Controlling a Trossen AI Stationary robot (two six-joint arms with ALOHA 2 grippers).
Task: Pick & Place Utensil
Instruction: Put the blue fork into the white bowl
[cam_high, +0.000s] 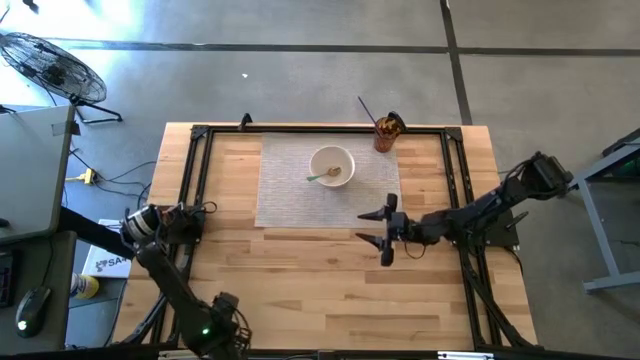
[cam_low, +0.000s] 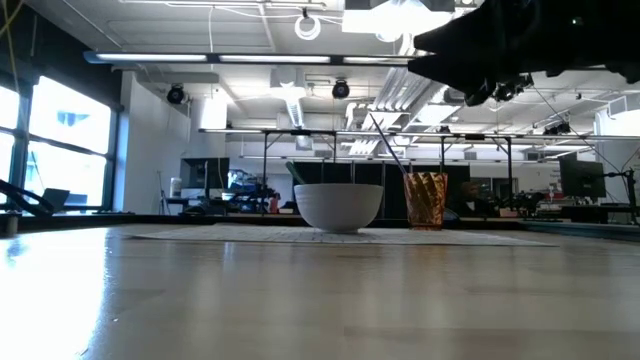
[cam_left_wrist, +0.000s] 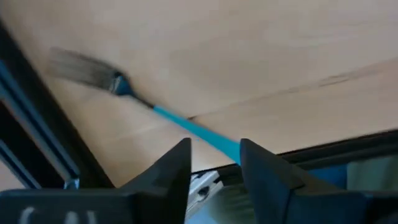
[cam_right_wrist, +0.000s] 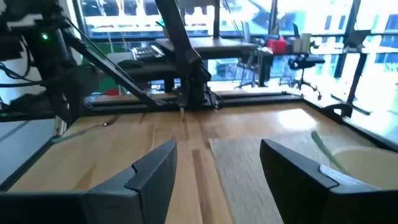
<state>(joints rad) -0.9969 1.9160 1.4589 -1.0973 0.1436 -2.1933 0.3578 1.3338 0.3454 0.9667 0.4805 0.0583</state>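
From above, the right gripper (cam_high: 385, 228), fingers spread and empty, hovers at the woven placemat's (cam_high: 285, 190) near right corner; a green-handled spoon (cam_high: 325, 177) rests in the white bowl (cam_high: 332, 165) on the mat, an amber cup (cam_high: 387, 133) behind.

At table level, bare wood fronts the bowl (cam_low: 339, 206).

The left gripper (cam_left_wrist: 214, 163), by the table's left frame rail, is parted around a blue-handled fork (cam_left_wrist: 149, 107).

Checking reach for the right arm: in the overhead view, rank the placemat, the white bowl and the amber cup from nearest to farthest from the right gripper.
From the right gripper:
1. Placemat: its near corner lies just beside the open fingers.
2. White bowl: on the placemat's middle, with a utensil in it.
3. Amber cup: at the table's far edge, off the placemat's far corner.
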